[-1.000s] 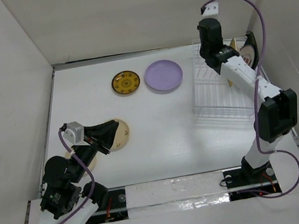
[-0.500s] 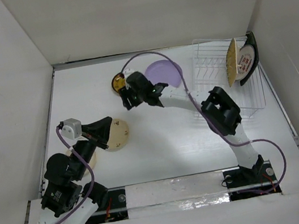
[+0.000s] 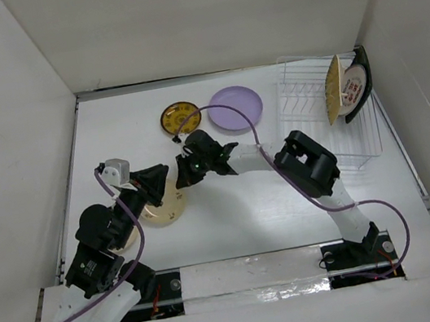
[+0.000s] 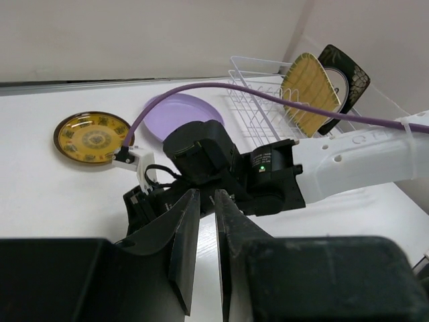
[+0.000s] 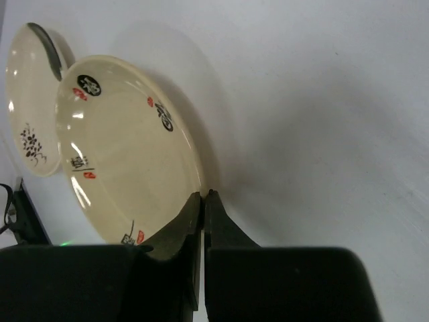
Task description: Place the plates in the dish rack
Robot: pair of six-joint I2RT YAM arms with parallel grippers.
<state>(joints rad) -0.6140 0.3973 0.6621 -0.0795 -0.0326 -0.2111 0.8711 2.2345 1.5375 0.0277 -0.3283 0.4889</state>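
Observation:
A cream plate (image 3: 167,209) (image 5: 120,147) with red and black characters lies at the left of the table. My right gripper (image 3: 182,176) (image 5: 203,194) is shut on its near rim. My left gripper (image 3: 156,186) (image 4: 206,194) faces it across the plate, fingers narrowly parted with nothing between them. A floral-speck plate (image 5: 27,114) sits beside it, partly under my left arm. The brown-and-yellow plate (image 3: 181,118) and lavender plate (image 3: 237,108) lie flat further back. The dish rack (image 3: 307,117) holds a yellow ribbed plate (image 3: 334,90) and a white plate (image 3: 352,89) upright.
A dark patterned dish (image 3: 363,72) leans at the rack's far right end against the side wall. White walls close in the table on the left, back and right. My right arm's purple cable (image 4: 221,87) arcs above the lavender plate.
My right arm has swung from the rack, past the brown-and-yellow plate, down to the cream plate and has shut on its rim. My left gripper has shifted slightly back.

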